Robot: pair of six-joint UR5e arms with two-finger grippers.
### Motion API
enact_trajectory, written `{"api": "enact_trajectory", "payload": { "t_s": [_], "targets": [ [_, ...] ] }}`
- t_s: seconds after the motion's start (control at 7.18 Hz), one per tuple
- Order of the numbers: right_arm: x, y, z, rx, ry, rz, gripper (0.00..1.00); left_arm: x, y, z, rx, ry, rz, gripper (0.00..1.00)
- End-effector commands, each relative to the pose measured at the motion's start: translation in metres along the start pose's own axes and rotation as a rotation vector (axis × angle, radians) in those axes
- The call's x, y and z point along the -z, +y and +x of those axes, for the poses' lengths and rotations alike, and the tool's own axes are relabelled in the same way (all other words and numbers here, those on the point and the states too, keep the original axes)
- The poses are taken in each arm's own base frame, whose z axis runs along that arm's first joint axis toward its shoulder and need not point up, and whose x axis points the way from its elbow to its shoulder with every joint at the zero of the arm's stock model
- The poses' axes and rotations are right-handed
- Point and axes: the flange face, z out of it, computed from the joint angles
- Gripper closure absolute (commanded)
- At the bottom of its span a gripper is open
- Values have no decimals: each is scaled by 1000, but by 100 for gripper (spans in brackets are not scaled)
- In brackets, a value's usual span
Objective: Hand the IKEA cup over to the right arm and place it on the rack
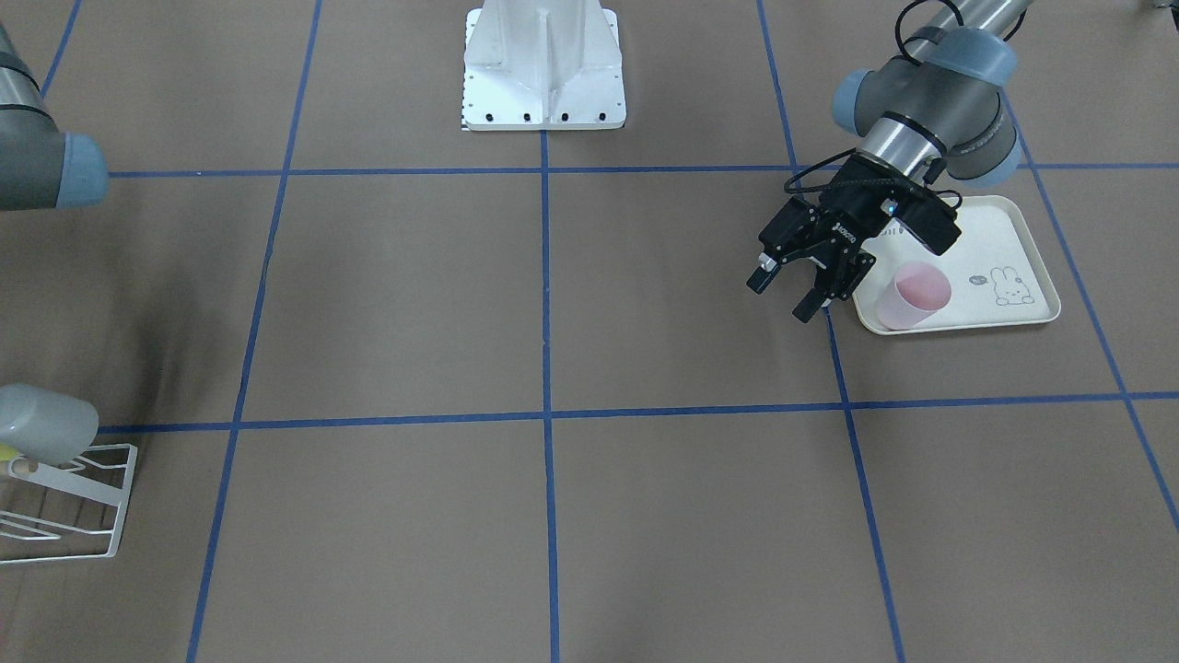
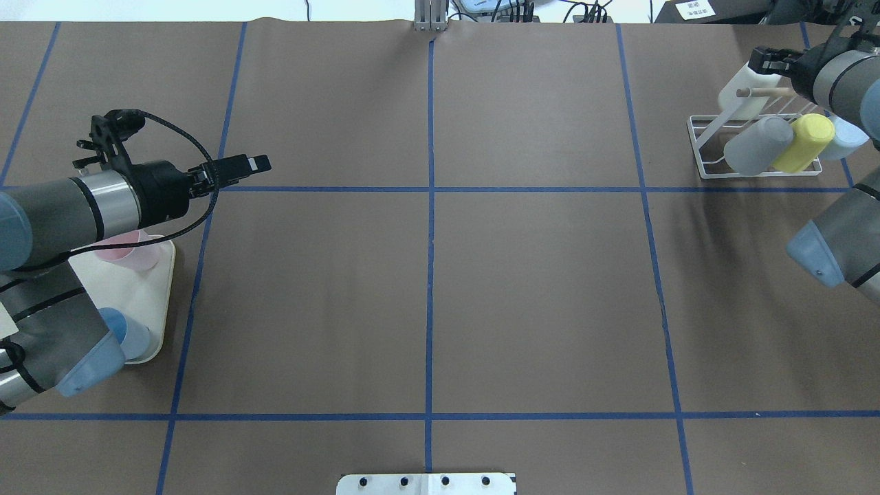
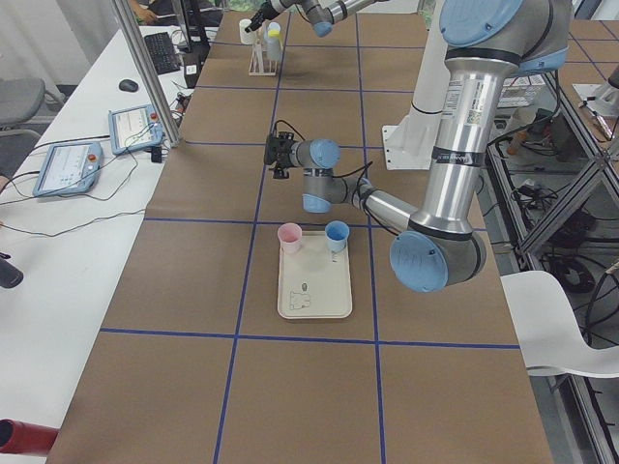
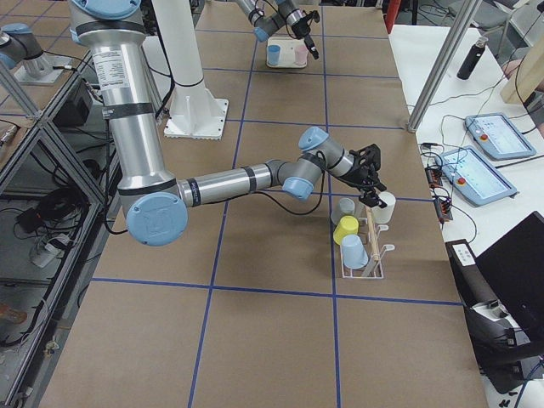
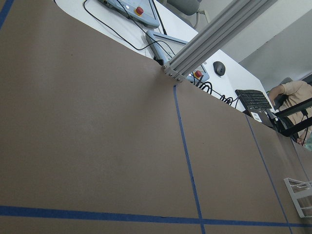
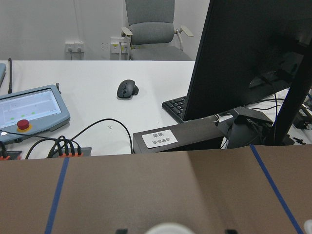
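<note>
The left gripper hangs above the table with its two fingers spread and nothing between them. White lettering on its black body seems to read ROBOTIQ, though it is small and turned. Near it, and apart from it, the pink cup stands upright, mouth up, at a corner of the cream tray. The tray bears a line drawing of a rabbit with a tiny mark of writing beside it, too small to read. A blue cup stands at the tray's neighbouring corner. Far across the table, the right gripper is at the rack, its fingers parted on either side of the white cup without closing on it; the wrist view shows a gap at each side of the rim. That cup sits at the rack's end by the wooden dowel. A grey cup, a yellow cup and a light blue cup lie tilted on the prongs. Beyond, a white label carries print I cannot read.
</note>
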Motion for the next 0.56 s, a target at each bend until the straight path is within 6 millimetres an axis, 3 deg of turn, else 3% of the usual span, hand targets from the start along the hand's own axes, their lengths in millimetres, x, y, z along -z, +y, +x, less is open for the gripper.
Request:
{"api": "enact_trajectory", "payload": {
  "t_s": [0.0,0.14,0.42],
  "targets": [
    [2,9,4,2,-12,-2,8,16,-6,-13,-1,-20,10,4],
    [6,8,2,2,-24,-2,8,37,-36,-34,-42,-60,59,4],
    [26,4,-6,-6,-76,-12,8,95,-56,-93,-235,-177,49,4]
  ]
}}
